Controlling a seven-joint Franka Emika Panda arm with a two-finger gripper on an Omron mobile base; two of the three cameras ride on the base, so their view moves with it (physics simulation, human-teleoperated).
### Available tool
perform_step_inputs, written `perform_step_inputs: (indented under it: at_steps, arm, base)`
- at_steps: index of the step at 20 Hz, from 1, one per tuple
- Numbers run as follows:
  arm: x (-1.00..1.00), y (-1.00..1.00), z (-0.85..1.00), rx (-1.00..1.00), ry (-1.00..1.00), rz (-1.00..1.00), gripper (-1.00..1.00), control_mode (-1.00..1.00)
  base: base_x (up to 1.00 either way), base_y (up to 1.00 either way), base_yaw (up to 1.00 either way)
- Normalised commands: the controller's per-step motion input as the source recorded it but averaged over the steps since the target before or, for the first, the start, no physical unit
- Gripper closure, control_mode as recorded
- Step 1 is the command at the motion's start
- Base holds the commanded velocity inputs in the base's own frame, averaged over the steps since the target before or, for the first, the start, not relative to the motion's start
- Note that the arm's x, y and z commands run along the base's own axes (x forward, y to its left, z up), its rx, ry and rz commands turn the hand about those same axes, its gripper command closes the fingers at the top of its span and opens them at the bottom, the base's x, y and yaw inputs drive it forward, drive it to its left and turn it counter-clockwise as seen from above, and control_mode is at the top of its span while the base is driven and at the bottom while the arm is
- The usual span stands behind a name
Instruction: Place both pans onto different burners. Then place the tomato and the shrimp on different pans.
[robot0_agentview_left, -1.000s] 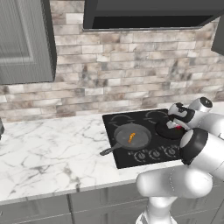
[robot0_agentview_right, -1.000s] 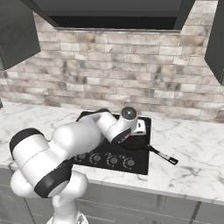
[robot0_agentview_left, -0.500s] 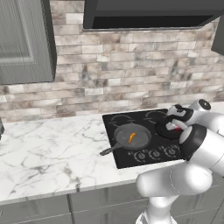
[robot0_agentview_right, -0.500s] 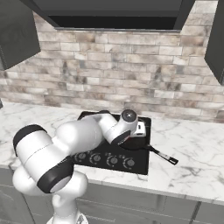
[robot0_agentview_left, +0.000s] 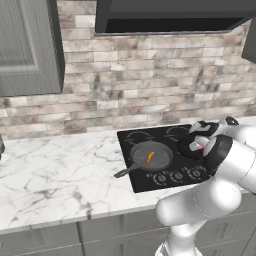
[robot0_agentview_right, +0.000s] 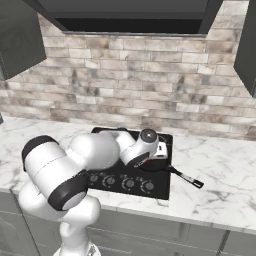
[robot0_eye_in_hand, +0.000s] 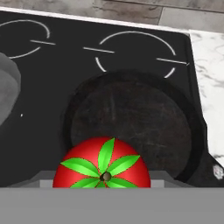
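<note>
Marble bench (robot0_agentview_left: 55, 180) spans the lower left of the left base view. Black cooktop (robot0_agentview_left: 137, 181) sits centre-right. Grey skillet (robot0_agentview_left: 150, 156) at frame centre holds the shrimp (robot0_agentview_left: 151, 157). Black pan (robot0_eye_in_hand: 131, 122) fills the hand view's middle. Pincer (robot0_eye_in_hand: 103, 186) clamped on the tomato (robot0_eye_in_hand: 102, 169), bottom centre, over the pan's near rim.

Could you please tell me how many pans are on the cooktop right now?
2: the grey skillet on the front-left burner holds the shrimp; the blacker pan sits on the front-right burner, below the tomato.
</note>
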Motion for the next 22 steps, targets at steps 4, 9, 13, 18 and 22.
perform_step_inputs:
  at_steps: [4,9,13,18,22]
  arm:
    - [0.12,-0.07,-0.1,0.0,0.0,0.0,1.0,-1.0]
    - [0.27,-0.06,-0.03,0.0,0.0,0.0,1.0,-1.0]
    - [0.25,-0.07,-0.05,0.0,0.0,0.0,1.0,-1.0]
    - [0.17,-0.11,-0.15,0.0,0.0,0.0,1.0,-1.0]
    - [0.14,-0.09,-0.23,0.0,0.0,0.0,1.0,-1.0]
  base:
    - [0.0,0.0,0.0]
    - [0.0,0.0,0.0]
    - [0.0,0.0,0.0]
    - [0.0,0.0,0.0]
    - [0.0,0.0,0.0]
